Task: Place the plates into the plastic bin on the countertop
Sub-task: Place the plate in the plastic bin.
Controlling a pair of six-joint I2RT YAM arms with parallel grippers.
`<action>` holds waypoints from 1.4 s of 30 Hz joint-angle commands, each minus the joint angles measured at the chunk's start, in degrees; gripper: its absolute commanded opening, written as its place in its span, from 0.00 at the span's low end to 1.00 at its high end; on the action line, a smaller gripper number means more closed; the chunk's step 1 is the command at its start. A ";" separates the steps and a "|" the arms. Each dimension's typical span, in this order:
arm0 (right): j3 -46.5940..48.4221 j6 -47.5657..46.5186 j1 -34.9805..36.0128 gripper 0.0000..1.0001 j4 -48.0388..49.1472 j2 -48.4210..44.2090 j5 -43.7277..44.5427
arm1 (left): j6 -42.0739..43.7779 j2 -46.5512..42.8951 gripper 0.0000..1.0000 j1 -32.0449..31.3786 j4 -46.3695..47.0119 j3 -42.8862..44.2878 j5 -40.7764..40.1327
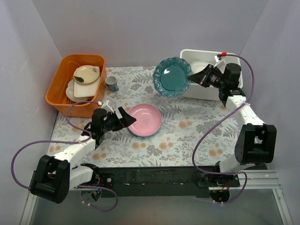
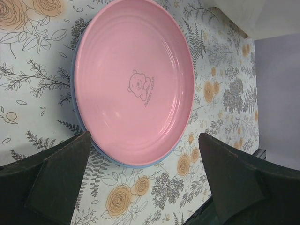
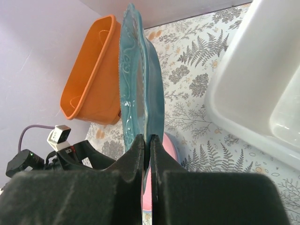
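My right gripper (image 1: 193, 77) is shut on the rim of a teal scalloped plate (image 1: 172, 77) and holds it roughly flat in the air, just left of the white plastic bin (image 1: 187, 57). The right wrist view shows the plate (image 3: 140, 89) edge-on between my fingers (image 3: 136, 152), with the bin's rim (image 3: 243, 98) to the right. A pale plate (image 1: 202, 67) lies in the bin. A pink plate (image 1: 145, 120) with a bear print sits on a light blue plate on the floral countertop (image 1: 187, 126). My left gripper (image 1: 125, 118) is open at its left edge; the left wrist view shows the pink plate (image 2: 133, 82) and both fingers (image 2: 51, 178) near it.
An orange tub (image 1: 58, 86) with beige dishes (image 1: 85, 75) stands at the back left. A small grey cup (image 1: 111, 83) stands beside it. Purple walls close in the back and both sides.
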 commanded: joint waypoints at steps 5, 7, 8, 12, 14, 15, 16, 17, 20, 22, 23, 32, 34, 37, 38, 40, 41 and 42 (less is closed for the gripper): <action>7.53 5.05 -5.55 0.01 9.19 1.41 -5.45 | 0.10 -0.84 0.98 -0.24 2.48 -1.46 1.08; 7.80 6.11 -6.61 0.01 9.91 1.76 -5.72 | 0.10 -1.54 0.98 -0.24 2.31 -1.73 0.64; 7.88 6.37 -6.96 0.01 10.26 2.11 -5.98 | 0.10 -1.54 0.98 -0.32 2.13 -1.64 0.55; 7.45 7.95 -8.72 0.01 11.83 2.20 -6.51 | 0.01 -1.63 0.98 -0.24 2.31 -1.64 0.81; 7.01 8.22 -9.25 0.01 12.02 1.76 -6.42 | -0.07 -1.28 0.98 -0.32 2.83 -1.73 0.99; 6.40 8.31 -9.69 0.01 12.28 1.59 -6.33 | -0.07 -1.02 0.98 -0.33 2.83 -1.64 1.43; 6.13 8.39 -9.86 0.01 12.28 1.32 -6.16 | -0.16 -0.84 0.98 -0.24 3.01 -1.64 1.78; 5.95 8.39 -10.13 0.01 12.37 0.97 -5.98 | -0.16 -0.40 0.98 -0.32 3.36 -1.56 2.04; 5.95 8.31 -10.66 0.01 11.93 0.71 -5.10 | -0.07 0.21 0.98 -0.24 3.54 -1.38 2.75; 6.56 8.39 -11.09 0.01 11.67 0.97 -4.93 | 0.01 0.21 0.98 -0.33 3.54 -1.12 3.01; 6.74 8.57 -11.36 0.01 11.75 1.40 -4.58 | 0.01 0.13 0.98 -0.33 3.54 -1.12 3.01; 8.06 10.50 -13.99 0.01 12.98 3.69 -3.26 | -0.60 -2.07 0.98 -0.32 2.22 -2.78 2.66; 8.24 11.38 -14.43 0.01 13.77 4.30 -3.08 | -0.95 -2.94 0.98 -0.24 2.22 -3.31 2.40; 8.06 12.00 -14.88 0.01 14.65 5.01 -2.12 | -1.13 -3.65 0.98 -0.24 2.13 -3.84 2.13; 8.06 12.17 -14.96 0.01 14.74 5.01 -1.33 | -1.13 -3.83 0.98 -0.24 2.04 -3.93 2.05; 7.62 12.61 -15.23 0.01 15.62 5.45 -0.62 | -1.22 -3.91 0.98 -0.32 1.87 -3.84 2.13; 7.19 13.31 -15.49 0.01 16.14 5.45 0.25 | -1.30 -4.09 0.98 -0.24 1.61 -3.93 2.13; 6.31 13.66 -15.75 0.01 16.58 5.45 0.87 | -1.22 -4.18 0.98 -0.24 1.52 -4.02 2.22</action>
